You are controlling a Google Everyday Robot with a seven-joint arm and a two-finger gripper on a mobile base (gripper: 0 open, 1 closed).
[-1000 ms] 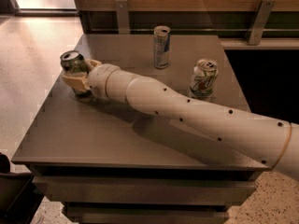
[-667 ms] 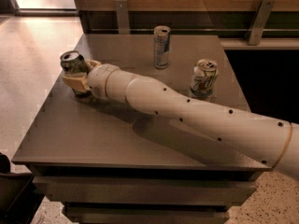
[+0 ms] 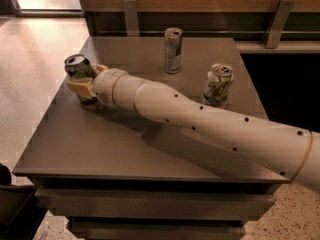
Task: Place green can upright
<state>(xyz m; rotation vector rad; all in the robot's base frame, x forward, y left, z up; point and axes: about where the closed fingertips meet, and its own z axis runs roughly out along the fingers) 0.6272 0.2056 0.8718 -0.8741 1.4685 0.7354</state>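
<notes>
The green can (image 3: 78, 66) stands upright near the left edge of the grey table (image 3: 100, 144), with its silver top showing. My gripper (image 3: 81, 87) is at the far left end of the long white arm (image 3: 200, 119). Its tan fingers (image 3: 75, 86) wrap around the lower body of the can and are opening. The bottom of the can shows below the fingers and rests on the table.
A tall slim blue-and-silver can (image 3: 173, 50) stands at the back middle of the table. A white can with green and red print (image 3: 218, 85) stands to the right, close behind the arm. A wall rail runs behind the table, and the floor drops off at the left.
</notes>
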